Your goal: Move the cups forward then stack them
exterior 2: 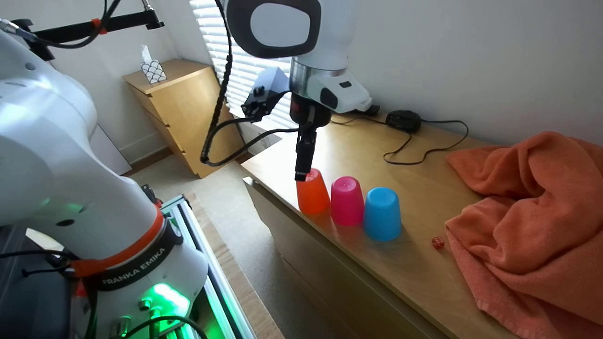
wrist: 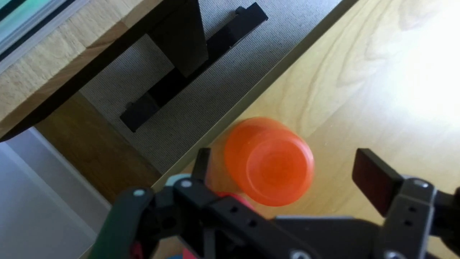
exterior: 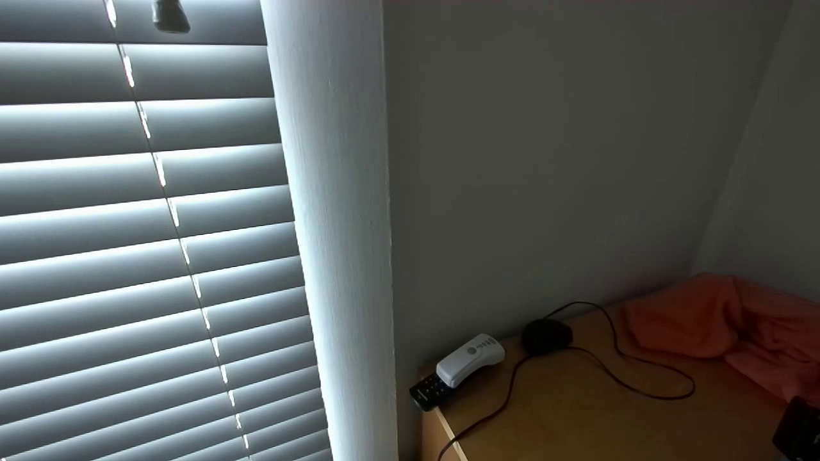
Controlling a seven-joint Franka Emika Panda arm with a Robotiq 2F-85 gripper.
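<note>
Three upside-down cups stand in a row near the dresser's edge in an exterior view: orange [exterior 2: 313, 200], pink [exterior 2: 347, 205] and blue [exterior 2: 382, 214]. My gripper [exterior 2: 302, 176] points down at the orange cup, a fingertip overlapping its top. In the wrist view my gripper [wrist: 283, 154] is open, with the orange cup [wrist: 276, 169] seen between its fingers, nearer the left one. I see gaps on both sides. The pink cup [wrist: 235, 197] is mostly hidden behind the left finger, and only a sliver of the blue cup [wrist: 175, 257] shows.
The dresser top [exterior 2: 424, 183] ends at a front edge close to the cups. An orange towel [exterior 2: 532, 202] lies at the right, with a small red die [exterior 2: 438, 242] beside it. A black corded device [exterior 2: 403, 121] and remotes [exterior: 471, 360] lie near the wall.
</note>
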